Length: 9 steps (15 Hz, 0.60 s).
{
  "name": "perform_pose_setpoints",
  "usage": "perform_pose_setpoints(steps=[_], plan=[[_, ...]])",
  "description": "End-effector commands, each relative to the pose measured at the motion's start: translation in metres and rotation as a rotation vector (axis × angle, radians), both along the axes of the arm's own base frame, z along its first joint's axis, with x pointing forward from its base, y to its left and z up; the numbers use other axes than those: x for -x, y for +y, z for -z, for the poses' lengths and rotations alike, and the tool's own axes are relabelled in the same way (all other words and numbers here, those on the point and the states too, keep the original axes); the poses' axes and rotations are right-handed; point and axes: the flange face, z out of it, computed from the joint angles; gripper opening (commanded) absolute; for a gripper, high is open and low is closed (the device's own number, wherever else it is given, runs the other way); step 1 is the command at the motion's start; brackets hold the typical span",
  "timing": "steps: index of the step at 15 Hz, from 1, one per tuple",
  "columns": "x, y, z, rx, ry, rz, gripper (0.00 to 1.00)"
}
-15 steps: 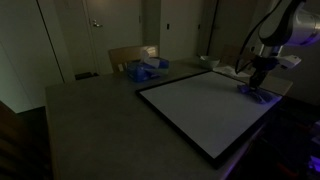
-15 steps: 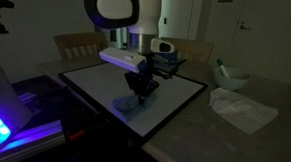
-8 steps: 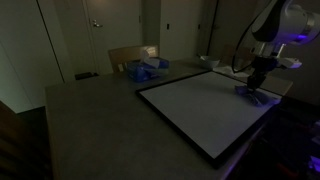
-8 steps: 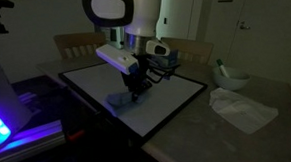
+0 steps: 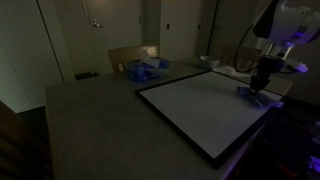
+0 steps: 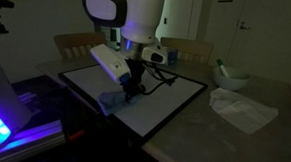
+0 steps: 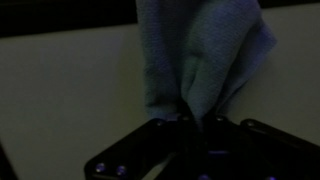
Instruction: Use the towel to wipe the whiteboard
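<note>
We are gripping the towel [image 7: 196, 58] with the gripper [image 7: 195, 122]. In the wrist view its fingers are closing on a bunched fold of the bluish cloth, and the rest of the cloth is spreading out over the pale board surface beyond them.

In an exterior view the gripper [image 6: 128, 90] is pointing down over the near left edge of the whiteboard [image 6: 172, 96], and the towel [image 6: 113, 101] is lying on the board surface right at that edge. In an exterior view taken from across the table [image 5: 88, 118], the gripper [image 5: 262, 87] is standing at the right end of the whiteboard [image 5: 203, 106], with the towel [image 5: 256, 96] touching the board beneath it.

We are also seeing a crumpled white cloth [image 6: 241, 108] lying on the table to the right of the board, well apart from the gripper, and a bowl [image 6: 231, 78] just beyond it. A chair [image 5: 128, 57] is standing at the far side of the table, with a blue box [image 5: 146, 70] in front of it. The room is dark, so finer detail is hard to tell.
</note>
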Motion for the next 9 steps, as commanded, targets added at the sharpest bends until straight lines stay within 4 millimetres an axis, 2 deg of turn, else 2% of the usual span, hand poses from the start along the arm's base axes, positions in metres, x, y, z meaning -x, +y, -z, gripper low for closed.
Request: perform_pose_setpoints(steps=[1, 5, 9], plan=[[0.014, 0.019, 0.028, -0.031, 0.047, -0.052, 0.03], [0.001, 0.026, 0.026, -0.010, 0.038, -0.095, 0.03], [-0.010, 0.045, 0.023, -0.007, 0.035, -0.157, 0.03]])
